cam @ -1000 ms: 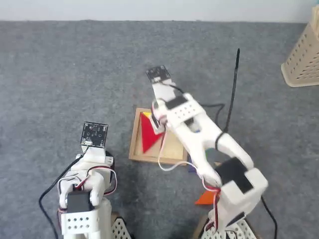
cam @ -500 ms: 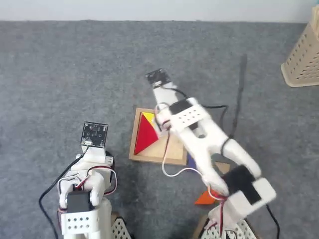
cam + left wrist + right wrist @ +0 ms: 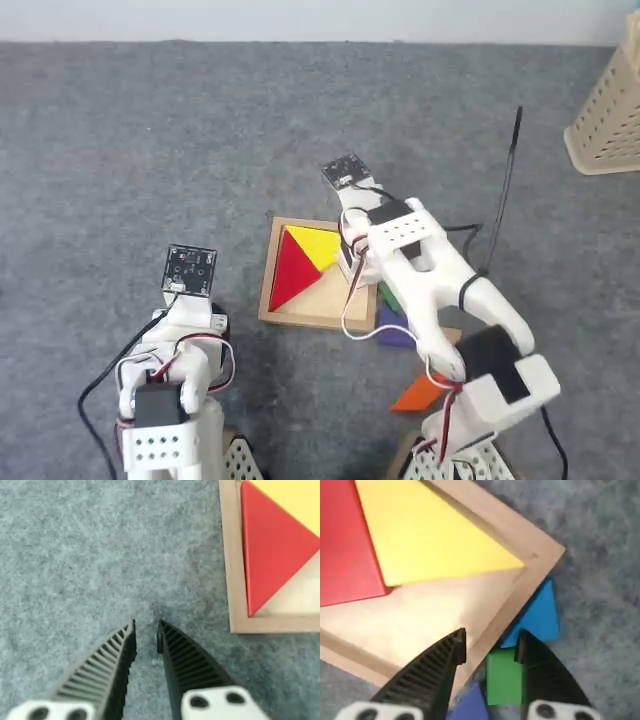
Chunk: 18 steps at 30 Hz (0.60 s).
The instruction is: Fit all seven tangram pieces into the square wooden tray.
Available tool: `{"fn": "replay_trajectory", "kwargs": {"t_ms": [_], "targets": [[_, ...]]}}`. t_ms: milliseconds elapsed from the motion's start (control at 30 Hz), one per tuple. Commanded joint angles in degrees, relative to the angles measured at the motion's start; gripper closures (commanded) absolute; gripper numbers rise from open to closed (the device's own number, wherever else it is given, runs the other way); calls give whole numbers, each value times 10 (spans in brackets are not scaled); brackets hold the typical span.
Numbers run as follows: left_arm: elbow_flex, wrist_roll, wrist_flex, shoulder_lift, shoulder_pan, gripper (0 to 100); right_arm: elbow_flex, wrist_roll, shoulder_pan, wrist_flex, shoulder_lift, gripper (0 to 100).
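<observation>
The square wooden tray (image 3: 267, 278) lies flat on the grey carpet (image 3: 150, 140), between my two arms and a little ahead of them. Two pieces sit inside it: a red triangle (image 3: 290, 272) along the side nearer my left arm, and a yellow triangle (image 3: 318, 246) along the far side. They touch along one slanted edge. The rest of the tray floor (image 3: 425, 615) is bare wood.

My right pincer (image 3: 491, 639) hangs low over the tray's edge with its fingers spread and nothing between them. One finger is above the bare floor and the other is outside the rim (image 3: 540, 552). Just beyond that rim, on the carpet, lie a blue piece (image 3: 538, 614), a green piece (image 3: 502, 676) and a purple piece (image 3: 470, 705). The blue one is tucked against the tray's corner. From above, the green piece (image 3: 391, 298) and the purple one (image 3: 396, 331) peek out from under my right arm (image 3: 430, 285), and an orange piece (image 3: 418, 393) lies nearer its base.

My left pincer (image 3: 146, 628) points down at bare carpet, just outside the tray's near corner by the red triangle (image 3: 275, 555). Its fingers are almost pressed together, leaving only a thin slit, and they grip nothing. My left arm (image 3: 170, 385) is folded back, apart from the tray.

A thin black rod (image 3: 505, 190) stands behind my right arm, and a pale perforated basket (image 3: 610, 110) sits at the far right.
</observation>
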Motion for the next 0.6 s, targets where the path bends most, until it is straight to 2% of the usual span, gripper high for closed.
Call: {"fn": "replay_trajectory", "kwargs": {"t_ms": [0,233,367,567], "targets": [[-6,4,0,-12,2,929,-26,10,16,7,12,808],[-6,4,0,-12,2,929,-28,14,70,7,29,809],[-6,4,0,-12,2,929,-52,14,77,21,28,808],[-6,4,0,-12,2,929,-145,16,75,134,-2,804]]}}
